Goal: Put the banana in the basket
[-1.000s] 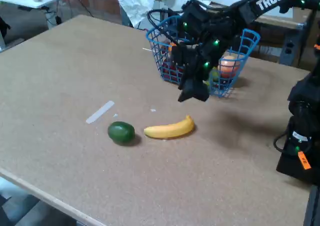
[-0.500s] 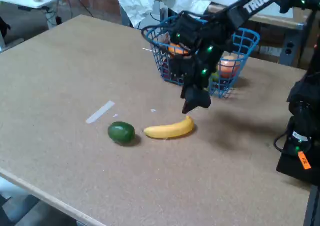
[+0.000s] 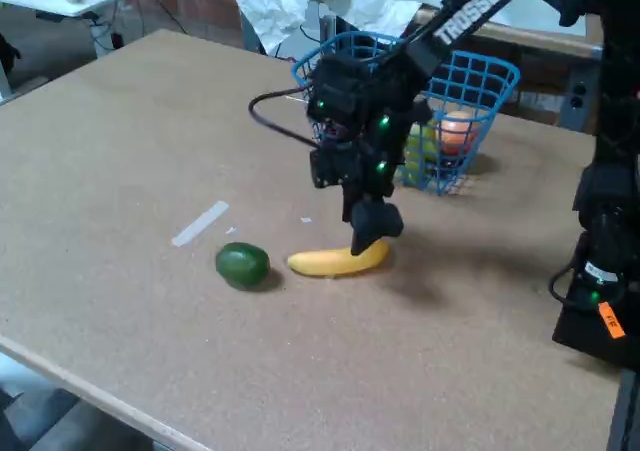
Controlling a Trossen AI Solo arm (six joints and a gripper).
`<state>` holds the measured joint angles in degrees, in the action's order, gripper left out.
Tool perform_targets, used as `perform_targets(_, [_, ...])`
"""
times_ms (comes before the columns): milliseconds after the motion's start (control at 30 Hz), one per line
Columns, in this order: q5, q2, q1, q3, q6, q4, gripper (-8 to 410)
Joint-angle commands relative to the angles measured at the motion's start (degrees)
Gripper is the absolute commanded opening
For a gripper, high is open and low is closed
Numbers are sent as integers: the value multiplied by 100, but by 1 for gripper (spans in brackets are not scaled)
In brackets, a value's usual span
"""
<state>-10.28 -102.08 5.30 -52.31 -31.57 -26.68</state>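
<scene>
1. The banana lies flat on the brown tabletop, near the middle of the fixed view. Its long axis runs roughly left to right, with the curve bowing toward the camera.
2. The right end of the banana sits directly under the tips of the gripper. That end is partly covered by the dark fingers.
3. The gripper points down at the banana's right end. Whether the fingers touch the fruit cannot be told. The fingers merge into one dark mass from this angle, so it cannot be told whether they are spread or closed.
4. A round dark-green fruit rests just beside the left tip of the banana, separated from it by a narrow gap.
5. A pale strip of tape lies on the tabletop up and to the left of the green fruit, apart from both fruits.
6. The basket stands behind the gripper toward the far right side of the tabletop, apart from the banana. Its blue wire mesh is partly hidden by the wrist of the arm.
7. Inside the basket, an orange-pink round item and a yellow-green item are visible through the mesh.
8. The arm reaches in from the upper right, carrying white lettering on its black link.
</scene>
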Motion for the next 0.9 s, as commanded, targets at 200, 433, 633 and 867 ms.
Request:
perform_targets(200, [225, -601, 85, -168, -20, 382, 376])
perform_targets(433, [380, -614, 85, -166, -9, 680, 376])
perform_targets(633, [372, -776, 92, -166, 7, 743, 376])
perform_targets(867, [302, -1036, 120, -155, 24, 745, 376])
